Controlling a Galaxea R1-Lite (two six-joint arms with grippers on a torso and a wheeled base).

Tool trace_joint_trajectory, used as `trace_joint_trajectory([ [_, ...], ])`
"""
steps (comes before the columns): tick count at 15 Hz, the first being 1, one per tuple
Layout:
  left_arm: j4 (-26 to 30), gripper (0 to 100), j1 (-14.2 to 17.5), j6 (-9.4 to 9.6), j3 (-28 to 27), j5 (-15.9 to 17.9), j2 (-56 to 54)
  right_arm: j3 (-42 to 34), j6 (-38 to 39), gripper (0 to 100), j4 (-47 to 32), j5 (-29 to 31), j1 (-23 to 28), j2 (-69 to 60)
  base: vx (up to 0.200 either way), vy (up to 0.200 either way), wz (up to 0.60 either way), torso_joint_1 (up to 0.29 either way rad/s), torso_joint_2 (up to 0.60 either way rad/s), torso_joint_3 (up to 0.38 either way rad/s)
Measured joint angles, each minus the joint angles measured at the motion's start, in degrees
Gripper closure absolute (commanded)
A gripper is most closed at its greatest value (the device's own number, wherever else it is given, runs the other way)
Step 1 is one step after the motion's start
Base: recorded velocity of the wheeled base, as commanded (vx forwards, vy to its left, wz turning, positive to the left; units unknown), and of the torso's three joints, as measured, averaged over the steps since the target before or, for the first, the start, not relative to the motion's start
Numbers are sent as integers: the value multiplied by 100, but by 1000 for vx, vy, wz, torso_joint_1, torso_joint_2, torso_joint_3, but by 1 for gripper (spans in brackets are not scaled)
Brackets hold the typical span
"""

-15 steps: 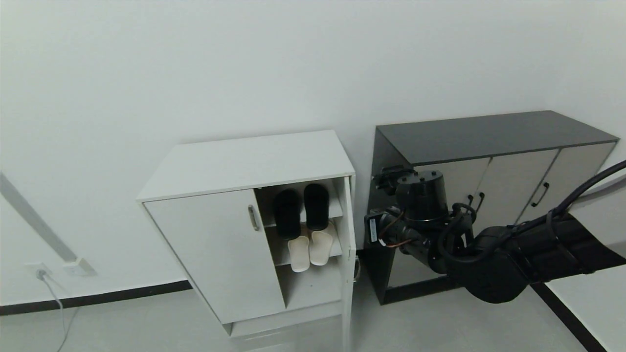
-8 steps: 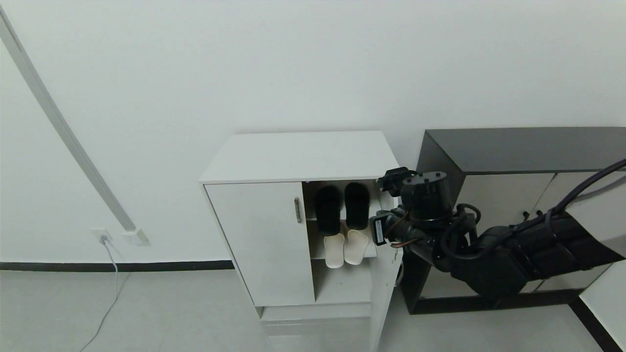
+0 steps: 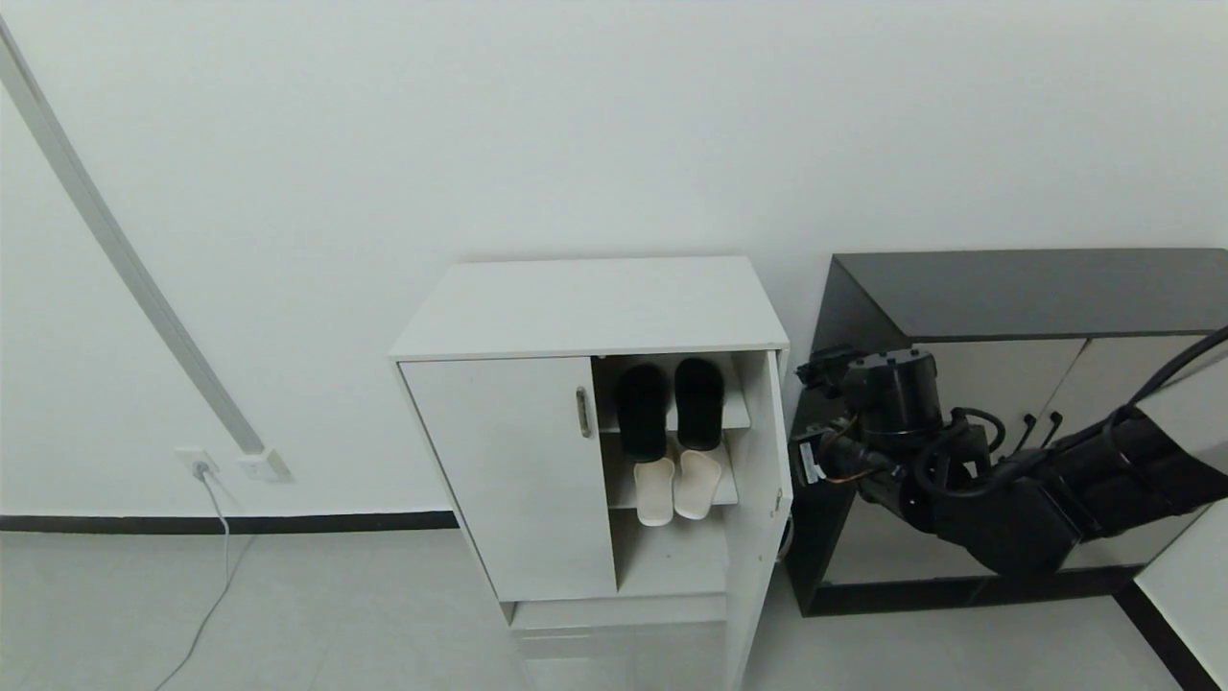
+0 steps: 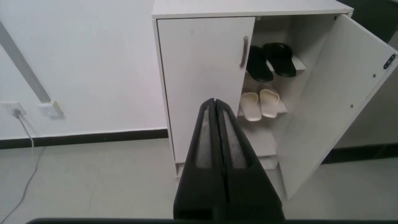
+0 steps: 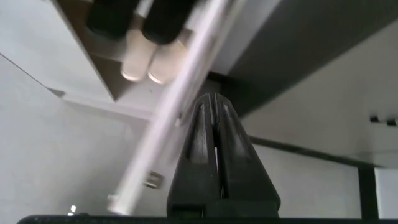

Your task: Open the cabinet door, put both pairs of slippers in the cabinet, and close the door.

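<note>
The white cabinet (image 3: 585,307) stands against the wall with its left door (image 3: 508,470) closed and its right door (image 3: 760,499) swung open toward me. A black pair of slippers (image 3: 672,403) lies on the upper shelf. A white pair of slippers (image 3: 676,485) lies on the shelf below. My right wrist (image 3: 887,403) hangs just right of the open door, on its outer side. My right gripper (image 5: 214,106) is shut and empty beside the door's edge (image 5: 180,106). My left gripper (image 4: 214,106) is shut and empty, held back from the cabinet (image 4: 205,68) and facing it.
A dark-topped sideboard (image 3: 1017,288) stands right of the white cabinet, behind my right arm. A wall socket with a hanging cable (image 3: 197,465) and a slanted wall duct (image 3: 125,259) are to the left. Grey floor (image 3: 336,614) lies open in front.
The head camera turned left early on. Since then my right arm has pulled back to the right, from the open door's edge to beyond the door.
</note>
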State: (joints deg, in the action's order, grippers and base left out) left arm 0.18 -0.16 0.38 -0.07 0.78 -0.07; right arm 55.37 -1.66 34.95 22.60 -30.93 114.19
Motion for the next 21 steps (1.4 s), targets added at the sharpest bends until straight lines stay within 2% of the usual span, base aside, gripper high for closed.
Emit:
trace_joint_trajectory([
  [5,0,100,0,5,0,0,0,69,285,100,117,-422,15,347,0,0,0,0,0,0],
  [10,0,100,-2,2,2,1,0,697,951,100,134,-855,-241,750,0,0,0,0,0,0],
  [13,0,100,0,2,5,0,0,944,1239,100,811,-1321,-380,905,0,0,0,0,0,0],
  [16,0,100,-2,-2,0,-2,0,664,1290,100,1648,-1681,-416,924,0,0,0,0,0,0],
  [19,0,100,-2,5,0,0,0,-185,1269,100,2255,-2152,-435,747,0,0,0,0,0,0],
  [21,0,100,0,5,0,1,0,-852,1257,100,2617,-2505,-432,529,200,0,0,-2,5,2],
])
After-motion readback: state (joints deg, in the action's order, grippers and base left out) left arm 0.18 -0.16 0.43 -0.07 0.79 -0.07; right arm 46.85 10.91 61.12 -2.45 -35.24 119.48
